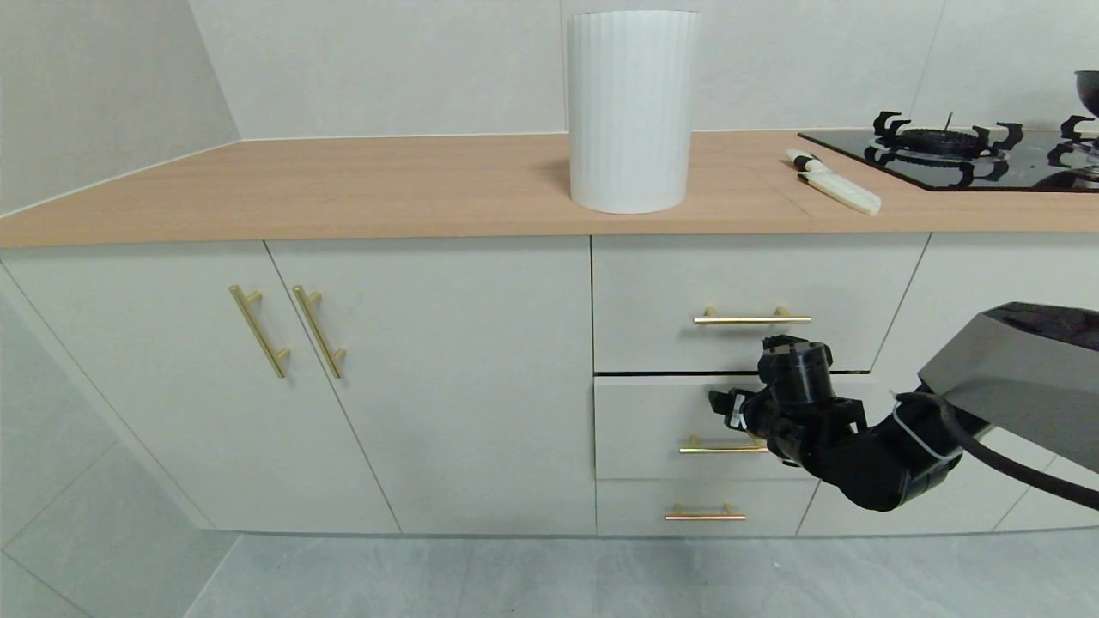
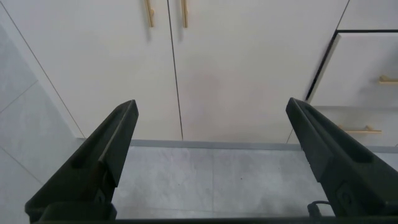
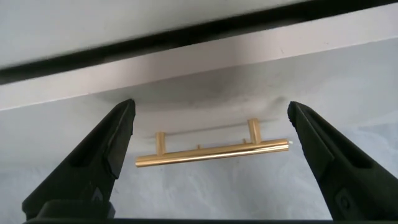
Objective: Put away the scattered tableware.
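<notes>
Right gripper (image 3: 210, 107) wide open, empty, lined up on the middle drawer's handle (image 3: 213, 154); knife (image 1: 833, 181) lay up on the counter.

Fingers straddled the brass bar without touching it, and the middle drawer (image 1: 652, 421) looked slightly ajar. Left gripper (image 2: 211, 106) also spread open with nothing in it, low, facing the cabinet doors (image 2: 177, 68). Risks, as I judged them: closing off-centre would catch a standoff post or slip off the thin bar; a skewed pull could jam the drawer. Top drawer's lower edge sat just above the handle, bottom drawer handle (image 1: 705, 515) near the forearm, so vertical room was tight. Open floor in front gave pull-back room. The knife rested near the counter's front edge, between the white container (image 1: 631, 112) and the hob (image 1: 944, 159); a nudge could drop it.
</notes>
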### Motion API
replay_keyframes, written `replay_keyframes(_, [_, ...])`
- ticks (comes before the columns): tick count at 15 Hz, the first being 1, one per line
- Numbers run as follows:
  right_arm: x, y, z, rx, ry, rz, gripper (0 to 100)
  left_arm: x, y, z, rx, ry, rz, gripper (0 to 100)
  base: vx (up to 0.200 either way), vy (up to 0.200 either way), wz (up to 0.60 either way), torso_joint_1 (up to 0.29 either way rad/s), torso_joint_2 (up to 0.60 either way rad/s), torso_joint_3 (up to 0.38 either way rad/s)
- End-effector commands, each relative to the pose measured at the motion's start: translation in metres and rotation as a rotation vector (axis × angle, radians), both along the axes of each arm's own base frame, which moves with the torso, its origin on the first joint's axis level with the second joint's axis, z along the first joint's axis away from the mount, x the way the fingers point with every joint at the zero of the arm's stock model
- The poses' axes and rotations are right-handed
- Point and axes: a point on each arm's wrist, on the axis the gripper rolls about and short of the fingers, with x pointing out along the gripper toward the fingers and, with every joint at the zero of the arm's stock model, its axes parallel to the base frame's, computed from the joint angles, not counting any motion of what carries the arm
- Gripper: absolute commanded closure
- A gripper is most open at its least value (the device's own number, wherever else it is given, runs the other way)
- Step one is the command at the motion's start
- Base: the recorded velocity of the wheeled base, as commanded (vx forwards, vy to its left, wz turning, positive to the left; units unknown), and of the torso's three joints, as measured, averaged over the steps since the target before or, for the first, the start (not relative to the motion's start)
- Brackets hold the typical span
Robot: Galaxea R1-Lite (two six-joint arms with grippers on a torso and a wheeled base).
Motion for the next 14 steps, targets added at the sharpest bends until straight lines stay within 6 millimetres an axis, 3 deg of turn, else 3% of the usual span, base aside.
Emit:
replay_keyframes(1, [0.003,-0.001,-0.004,-0.002,0.005,-0.007,0,0.000,0.000,0.000,0.000,0.000,0.001,0,0.000,0.000,0.00,0.000,0.00,0.000])
replay_keyframes(14, [0.024,-0.008,-0.003,0.062,-0.040,-0.068,0,0.000,0.000,0.000,0.000,0.000,0.001,0,0.000,0.000,0.00,0.000,0.00,0.000])
